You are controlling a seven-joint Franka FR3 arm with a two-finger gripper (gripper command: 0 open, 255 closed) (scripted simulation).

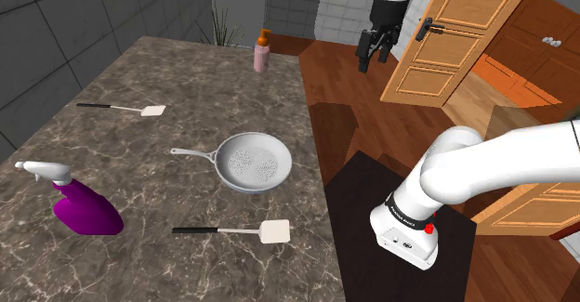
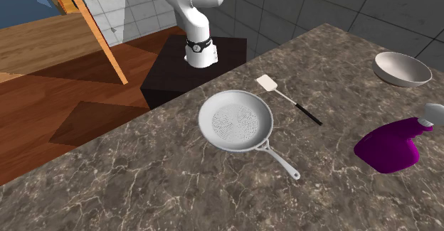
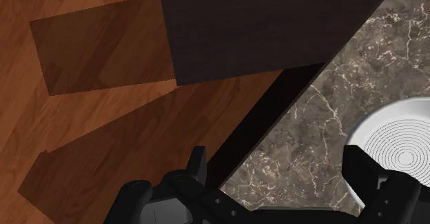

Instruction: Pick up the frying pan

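The frying pan (image 1: 253,161) is pale grey with a ringed base. It lies flat near the middle of the marble counter (image 1: 167,68), its thin handle (image 1: 191,151) pointing to the shoulder view's left. In the second exterior view the pan (image 2: 236,120) lies near the counter edge facing the stand. My black gripper (image 1: 374,60) hangs high over the wooden floor, beyond the counter's edge and well away from the pan. Its fingers stand apart, open and empty. In the wrist view the pan's rim (image 3: 400,140) shows beside one fingertip (image 3: 375,181) of the gripper (image 3: 282,188), far below it.
Two spatulas (image 1: 232,229) (image 1: 121,109) lie on the counter, one on either side of the pan. A purple spray bottle (image 1: 84,207), a pink bottle (image 1: 262,54) and a grey bowl (image 2: 403,67) stand farther off. The dark stand (image 1: 400,207) adjoins the counter; a wooden door (image 1: 446,40) is behind the gripper.
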